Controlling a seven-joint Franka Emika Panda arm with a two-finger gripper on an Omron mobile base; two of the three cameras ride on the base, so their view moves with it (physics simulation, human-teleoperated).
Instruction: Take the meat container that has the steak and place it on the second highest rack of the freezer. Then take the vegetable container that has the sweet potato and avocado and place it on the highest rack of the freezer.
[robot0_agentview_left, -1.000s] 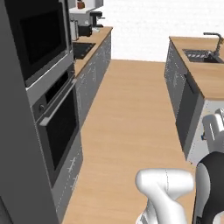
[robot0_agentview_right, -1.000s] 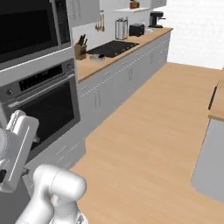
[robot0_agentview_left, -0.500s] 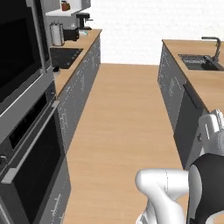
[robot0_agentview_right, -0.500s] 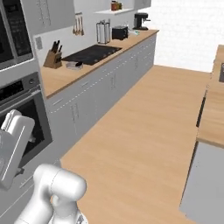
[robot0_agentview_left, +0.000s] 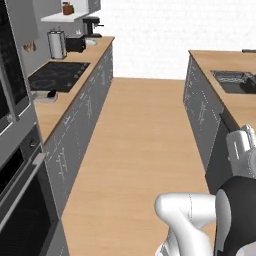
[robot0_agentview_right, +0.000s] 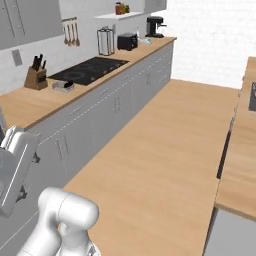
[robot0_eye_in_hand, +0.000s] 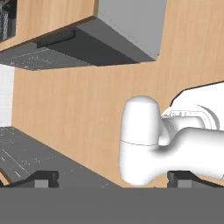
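Kitchen aisle, wood floor (robot0_agentview_left: 145, 150) running up the middle of both base views. Two counter runs: one long at left with black cooktop (robot0_agentview_right: 89, 70), one at right. One knife block (robot0_agentview_right: 36, 76), right base view only, upper left. One small dish (robot0_agentview_right: 63, 86) beside the cooktop; contents too small to tell. One steel canister (robot0_agentview_left: 56, 44), one toaster (robot0_agentview_right: 127, 41), one coffee machine (robot0_agentview_right: 154, 26) at far end of left counter. Sink (robot0_agentview_left: 235, 82) at right edge, both base views. Oven front (robot0_agentview_left: 22, 200) lower left, left base view. Gripper (robot0_eye_in_hand: 112, 180) in hand view: fingertips (robot0_eye_in_hand: 43, 178) far apart at bottom corners, nothing between. Freezer, containers: cannot place
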